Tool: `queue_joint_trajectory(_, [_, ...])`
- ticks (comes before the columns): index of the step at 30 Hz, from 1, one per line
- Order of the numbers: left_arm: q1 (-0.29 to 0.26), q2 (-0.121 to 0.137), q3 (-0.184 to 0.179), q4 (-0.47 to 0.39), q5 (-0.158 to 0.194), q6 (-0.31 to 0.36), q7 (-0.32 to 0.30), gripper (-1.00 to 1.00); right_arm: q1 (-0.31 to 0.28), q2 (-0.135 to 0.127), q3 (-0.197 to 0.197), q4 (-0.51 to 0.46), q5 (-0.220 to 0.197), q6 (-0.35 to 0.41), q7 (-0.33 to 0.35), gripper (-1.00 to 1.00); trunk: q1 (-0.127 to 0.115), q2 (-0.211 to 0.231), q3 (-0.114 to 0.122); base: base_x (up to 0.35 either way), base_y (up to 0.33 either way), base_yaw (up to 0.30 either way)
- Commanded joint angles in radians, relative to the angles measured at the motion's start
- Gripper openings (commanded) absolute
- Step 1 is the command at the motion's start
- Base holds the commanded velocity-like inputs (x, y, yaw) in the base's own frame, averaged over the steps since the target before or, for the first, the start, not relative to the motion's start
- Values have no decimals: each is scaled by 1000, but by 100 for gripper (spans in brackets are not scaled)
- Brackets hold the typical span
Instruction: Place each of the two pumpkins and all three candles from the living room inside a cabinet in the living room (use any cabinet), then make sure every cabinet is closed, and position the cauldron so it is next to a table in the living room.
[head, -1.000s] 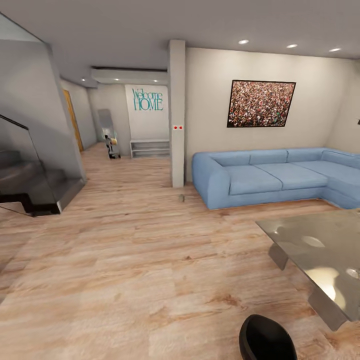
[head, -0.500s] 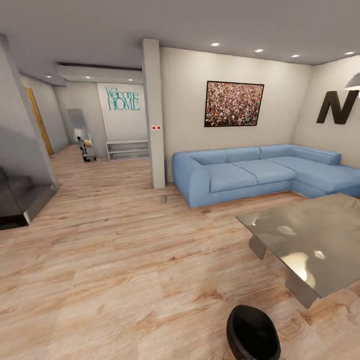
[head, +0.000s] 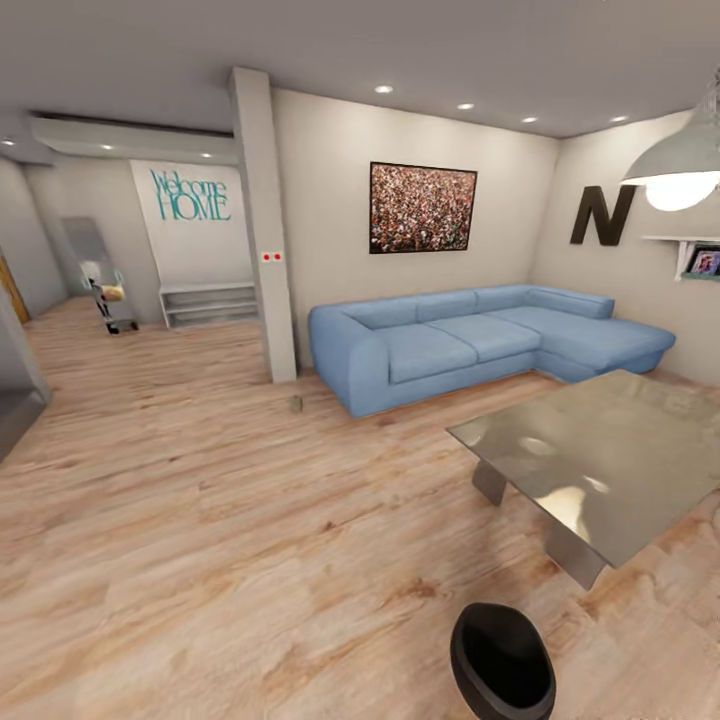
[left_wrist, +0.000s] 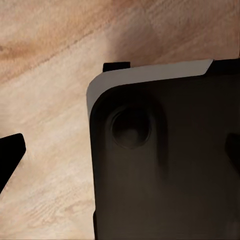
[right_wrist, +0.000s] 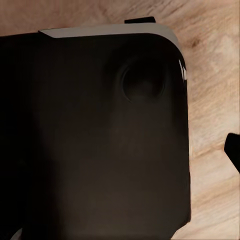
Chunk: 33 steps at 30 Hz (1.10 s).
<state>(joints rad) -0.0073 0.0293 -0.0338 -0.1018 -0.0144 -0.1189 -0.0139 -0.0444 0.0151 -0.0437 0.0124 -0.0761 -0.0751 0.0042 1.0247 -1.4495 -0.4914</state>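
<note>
One cauldron (head: 502, 662) nears the table (head: 600, 470) as camera pans right; jaws are open.

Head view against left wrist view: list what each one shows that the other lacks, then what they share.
Head view: the blue sofa, the shiny table, a black round object at the bottom edge, a framed picture and a hanging lamp. Left wrist view: a close dark robot body panel with a pale rim. Both: the light wooden floor.
</note>
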Motion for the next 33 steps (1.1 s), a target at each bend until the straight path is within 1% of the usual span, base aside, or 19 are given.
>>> queue_joint_trajectory(1, [0, 0, -3, 1, -1, -9, -1, 100, -1, 0, -4, 1, -8, -5, 0, 100, 0, 0, -1, 197, 156, -289])
queue_joint_trajectory(16, [0, 0, -4, 15, -1, -19, -1, 100, 0, 0, -4, 1, -8, -5, 0, 100, 0, 0, -1, 23, 24, -289])
queue_joint_trajectory(27, [0, 1, -3, 14, -1, -19, -1, 100, 0, 0, -4, 1, -8, -5, 1, 100, 0, 0, -1, 3, 256, -290])
queue_joint_trajectory(33, [0, 1, -3, 14, -1, -19, -1, 100, 0, 0, -4, 1, -8, -5, 0, 100, 0, 0, -1, 91, 288, -290])
